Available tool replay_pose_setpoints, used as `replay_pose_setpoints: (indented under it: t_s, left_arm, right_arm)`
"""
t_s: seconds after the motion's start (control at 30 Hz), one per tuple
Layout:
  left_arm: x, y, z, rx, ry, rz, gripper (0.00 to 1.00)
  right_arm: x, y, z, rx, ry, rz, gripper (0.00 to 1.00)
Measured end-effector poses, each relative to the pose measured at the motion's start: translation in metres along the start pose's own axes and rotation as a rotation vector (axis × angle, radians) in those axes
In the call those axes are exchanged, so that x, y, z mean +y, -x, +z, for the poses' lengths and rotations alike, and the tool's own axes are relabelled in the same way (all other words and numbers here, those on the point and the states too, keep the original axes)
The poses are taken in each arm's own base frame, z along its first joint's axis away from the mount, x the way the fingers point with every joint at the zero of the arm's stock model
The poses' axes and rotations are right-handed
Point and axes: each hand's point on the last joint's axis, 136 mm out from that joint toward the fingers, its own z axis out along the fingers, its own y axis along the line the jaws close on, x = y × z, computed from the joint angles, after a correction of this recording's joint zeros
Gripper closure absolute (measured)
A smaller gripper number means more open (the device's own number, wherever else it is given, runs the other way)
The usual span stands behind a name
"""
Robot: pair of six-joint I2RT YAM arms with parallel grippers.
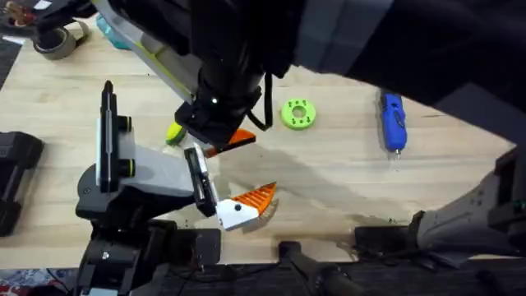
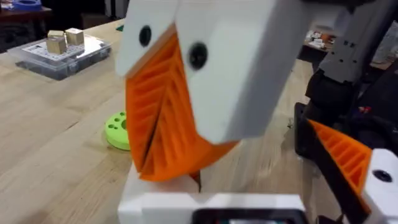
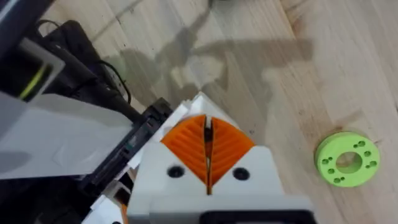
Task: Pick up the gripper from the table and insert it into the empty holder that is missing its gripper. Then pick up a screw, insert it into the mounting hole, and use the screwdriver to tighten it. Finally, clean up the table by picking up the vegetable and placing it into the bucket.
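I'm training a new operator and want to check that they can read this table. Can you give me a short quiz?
1. True or false: a gripper is holding the blue screwdriver.
2. Which lies nearer the screwdriver? A: the green disc. B: the tape roll.
3. What colour is the ribbed finger on the white base?

Key: 1 false, it lies free on the table. 2 A. 3 orange.
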Motion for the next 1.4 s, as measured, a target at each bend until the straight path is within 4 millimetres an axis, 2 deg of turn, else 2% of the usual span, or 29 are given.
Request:
replay_pose_setpoints:
  t_s: [0.03,0.07,0.2,0.23,0.27,0.43,0.57,0.77,0.9,1.03,1.13,1.23,1.33,1.4]
  left_arm:
    - [0.000,0.000,0.000,0.000,0.000,0.000,0.014]
    - [0.000,0.000,0.000,0.000,0.000,0.000,0.014]
    - [0.001,0.000,0.000,-0.001,0.003,0.000,0.015]
    - [0.001,0.000,0.000,-0.001,0.005,0.000,0.015]
    - [0.001,0.000,0.000,-0.001,0.005,0.000,0.015]
    - [0.001,0.000,0.000,-0.001,0.004,0.001,0.014]
    - [0.000,0.000,0.000,0.000,0.000,0.003,0.014]
    - [0.000,0.000,0.000,0.000,0.000,0.004,0.015]
    - [0.000,0.000,0.000,0.000,0.000,0.004,0.014]
    - [0.000,0.000,0.000,0.000,0.000,0.004,0.014]
    - [0.000,0.000,0.000,0.000,0.000,0.005,0.014]
    - [0.000,0.000,0.000,0.000,0.000,0.004,0.014]
    - [0.000,0.000,0.000,0.000,0.000,0.004,0.014]
    - [0.000,0.000,0.000,0.000,0.000,0.005,0.014]
  right_arm:
    - [0.000,0.000,0.000,0.000,0.001,0.002,0.922]
    - [0.000,0.000,0.000,0.000,0.001,0.002,0.816]
    - [-0.011,-0.001,-0.002,0.004,-0.041,0.010,0.216]
    - [-0.015,-0.001,-0.003,0.003,-0.053,0.015,0.095]
    - [-0.018,-0.001,-0.005,-0.001,-0.060,0.017,0.028]
    - [-0.011,0.009,-0.013,-0.039,-0.041,0.006,0.009]
    - [-0.011,0.012,-0.041,-0.100,-0.022,0.012,0.008]
    - [-0.033,-0.016,-0.094,-0.125,-0.085,0.040,0.009]
    - [-0.043,-0.028,-0.116,-0.159,-0.119,0.058,0.009]
    - [-0.053,-0.036,-0.113,-0.203,-0.141,0.072,0.009]
    - [-0.057,-0.054,-0.101,-0.203,-0.148,0.082,0.009]
    - [-0.056,-0.080,-0.091,-0.185,-0.146,0.084,0.009]
    - [-0.049,-0.105,-0.090,-0.170,-0.123,0.077,0.009]
    - [-0.044,-0.112,-0.092,-0.177,-0.097,0.064,0.009]
